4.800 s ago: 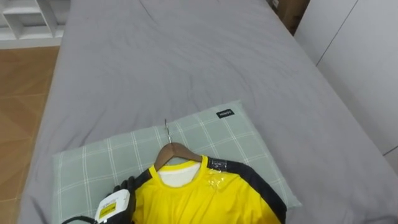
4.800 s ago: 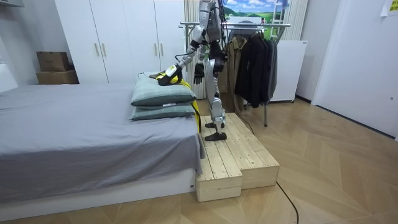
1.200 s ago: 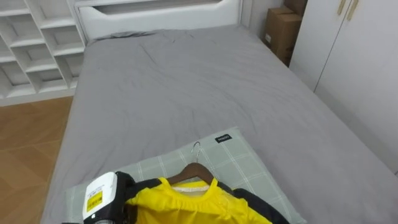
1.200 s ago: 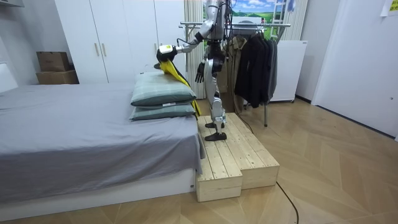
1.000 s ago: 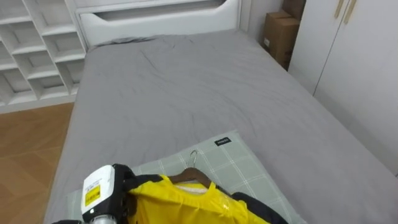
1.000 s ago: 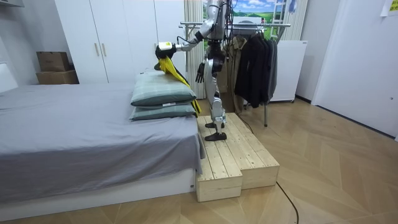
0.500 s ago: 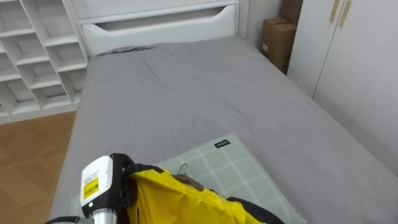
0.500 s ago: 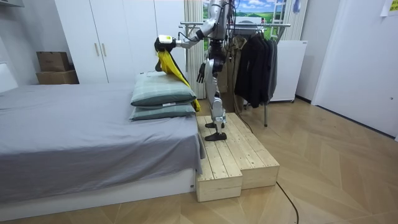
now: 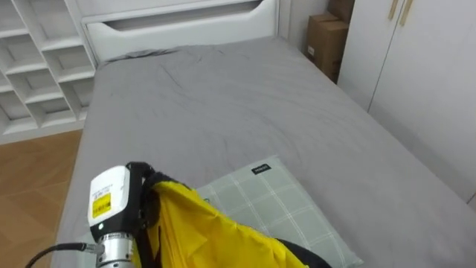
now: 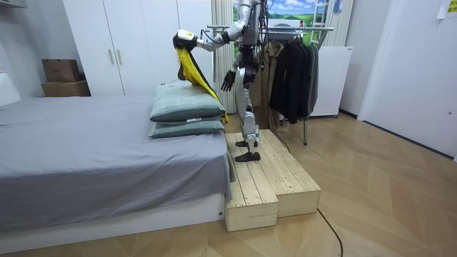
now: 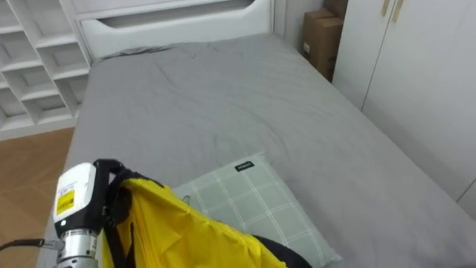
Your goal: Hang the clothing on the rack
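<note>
1. Left hand was raised above the near end of the green checked pillow, fingers closed on the top edge of the yellow shirt.
2. The shirt was up off the pillow at the hand. It fell away from there in a slanted fold, and its dark-trimmed lower part lay over the pillow's near edge.
3. In the room view the shirt hung from the lifted left hand as a long strip. Its tail reached the stacked pillows on their side nearest the robot.
4. Right hand hung at hip height, clear of the pillow, with fingers loose and spread and nothing in it.
5. The robot stood upright on a wooden platform beside the pillow end of the bed.
6. Grey bedding stretched away beyond the pillow to a white headboard.
7. Past the pillow to the robot's left stood white open shelving. To its right were a white wardrobe and a cardboard box.
8. Behind the robot, away from the pillow, stood a clothes rack with dark garments hanging on it.
</note>
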